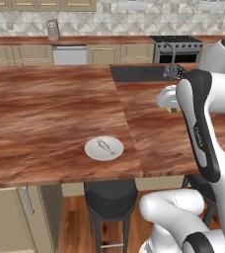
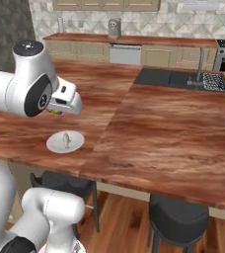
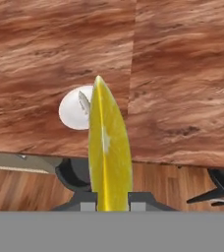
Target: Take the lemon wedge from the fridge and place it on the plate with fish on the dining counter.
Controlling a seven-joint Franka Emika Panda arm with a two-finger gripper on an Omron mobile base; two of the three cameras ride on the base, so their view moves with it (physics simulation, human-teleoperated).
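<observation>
My gripper (image 3: 111, 205) is shut on the lemon wedge (image 3: 109, 157), a bright yellow crescent standing on edge between the fingers. A sliver of the lemon wedge (image 1: 172, 109) peeks out under the white hand, which hovers above the dining counter (image 1: 45, 113), right of and beyond the plate. The plate with fish (image 1: 103, 147) sits near the counter's front edge; in the hand view the plate (image 3: 72, 109) lies behind the wedge, to its left. In the right base view the lemon wedge (image 2: 55, 112) hangs above the plate (image 2: 65, 142). The fridge is out of view.
A dark sink (image 1: 144, 73) with a faucet (image 2: 200, 69) is set into the far side of the island. Dark stools (image 1: 109, 195) (image 2: 176, 212) stand under its front edge. The wall counter holds a stove (image 1: 176, 47) and a dishwasher (image 1: 69, 54).
</observation>
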